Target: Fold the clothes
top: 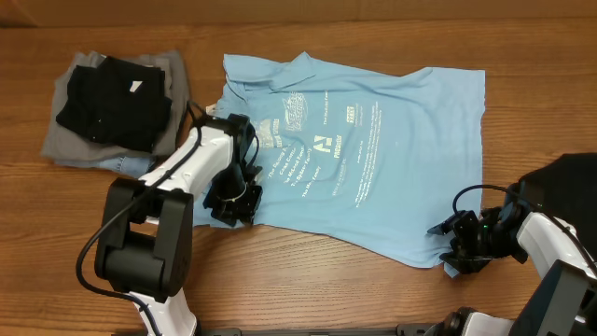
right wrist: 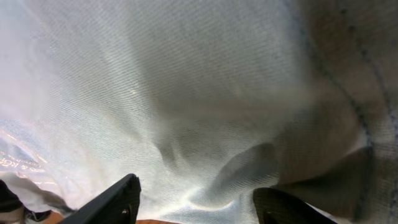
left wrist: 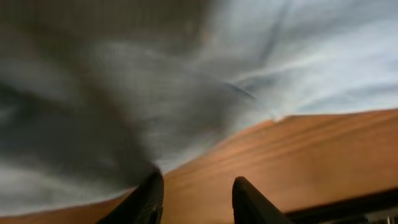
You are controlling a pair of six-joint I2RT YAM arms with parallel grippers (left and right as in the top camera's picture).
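A light sky-blue short-sleeved shirt (top: 392, 177) lies spread flat across the middle of the table (top: 317, 289), its collar toward the table's far left and its white lettering facing up. The cloth is wrinkled near the collar and rumpled at the near right corner. Toward the table's far left corner sits a folded stack: a black garment (top: 112, 107) on a grey piece (top: 65, 140), with a strip of denim (top: 126, 165) showing at the near edge.

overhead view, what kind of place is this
Likely a robotics lab bench set up for laundry folding: a wooden table, a left arm and right arm at it, a sky-blue shirt spread flat beside a stack of folded clothes.
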